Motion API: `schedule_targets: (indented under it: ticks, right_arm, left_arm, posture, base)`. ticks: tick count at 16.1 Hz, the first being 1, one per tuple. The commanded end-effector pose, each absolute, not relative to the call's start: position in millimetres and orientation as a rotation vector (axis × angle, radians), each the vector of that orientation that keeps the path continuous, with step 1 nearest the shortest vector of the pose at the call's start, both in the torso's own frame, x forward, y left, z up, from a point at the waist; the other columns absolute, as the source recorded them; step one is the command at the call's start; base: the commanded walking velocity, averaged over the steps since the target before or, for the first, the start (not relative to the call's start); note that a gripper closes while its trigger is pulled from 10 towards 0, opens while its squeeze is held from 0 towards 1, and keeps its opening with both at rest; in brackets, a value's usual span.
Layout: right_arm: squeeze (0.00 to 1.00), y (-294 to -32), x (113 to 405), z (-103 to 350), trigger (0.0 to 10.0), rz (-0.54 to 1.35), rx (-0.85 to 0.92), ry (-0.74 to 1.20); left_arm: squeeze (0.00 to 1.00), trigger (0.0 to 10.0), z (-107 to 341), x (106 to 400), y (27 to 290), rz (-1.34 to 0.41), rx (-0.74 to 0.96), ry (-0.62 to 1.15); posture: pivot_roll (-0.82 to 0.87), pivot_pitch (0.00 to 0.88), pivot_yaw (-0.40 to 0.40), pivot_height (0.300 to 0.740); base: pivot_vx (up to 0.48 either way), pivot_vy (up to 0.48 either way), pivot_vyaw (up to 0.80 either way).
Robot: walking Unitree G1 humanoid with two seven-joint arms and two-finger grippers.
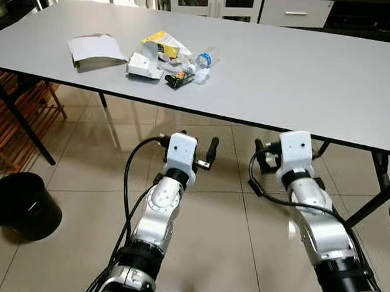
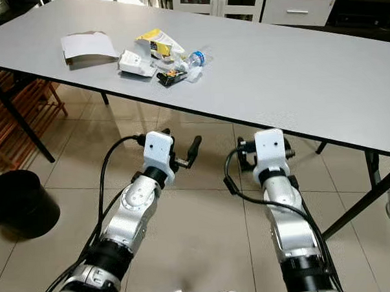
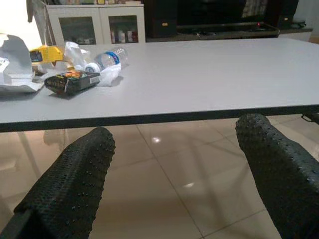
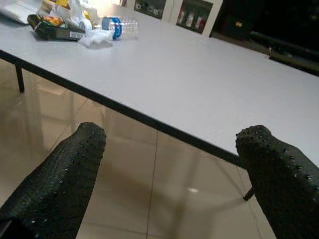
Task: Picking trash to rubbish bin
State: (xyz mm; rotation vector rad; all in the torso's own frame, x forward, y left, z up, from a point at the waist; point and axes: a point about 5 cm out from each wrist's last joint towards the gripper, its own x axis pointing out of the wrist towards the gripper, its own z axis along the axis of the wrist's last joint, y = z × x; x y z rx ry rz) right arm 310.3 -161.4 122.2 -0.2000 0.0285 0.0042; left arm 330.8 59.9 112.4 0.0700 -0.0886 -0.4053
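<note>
**Trash heaped on the grey table, both grippers low and holding nothing**

The trash (image 1: 168, 62) sits in a loose cluster toward the far left part of the grey table (image 1: 295, 77), close to the near edge. You can pick out a yellow wrapper (image 1: 161, 44), a white carton (image 1: 143, 65), a clear plastic bottle with a blue label (image 1: 203, 58) lying on its side, and a small dark packet (image 1: 178, 79) just in front of it. A folded paper bag (image 1: 95, 51) lies apart, to the left of the heap.

Your left gripper (image 1: 211, 153) is just short of the table edge over the tiled floor (image 1: 79, 164), fingers spread wide, nothing between them. Your right gripper (image 4: 169, 164) is level with it, beside it, just in front of the table's rim, its fingers (image 4: 75, 169) also wide apart and bare.

The black rubbish bin (image 1: 21, 205) stands on the floor at your far left, near a table leg.
</note>
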Motion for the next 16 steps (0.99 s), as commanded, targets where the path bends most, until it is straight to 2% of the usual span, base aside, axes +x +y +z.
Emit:
schedule_targets:
  ticks: [1, 16]
  right_arm:
    - [0.00, -164, 312, 121, 10.0, 0.004, -0.205, 0.042]
    - [0.00, -154, 318, 119, 10.0, 0.004, -0.170, 0.028]
  left_arm:
    - [0.00, 10.0, 115, 333, 58, -0.399, 0.071, -0.096]
    - [0.00, 10.0, 116, 336, 59, -0.437, 0.075, -0.117]
  posture:
    - [-0.11, 0.015, -0.047, 0.740]
    - [-0.09, 0.000, -0.005, 0.740]
  base:
    - [0.000, 0.000, 0.00]
    - [0.016, 0.000, 0.00]
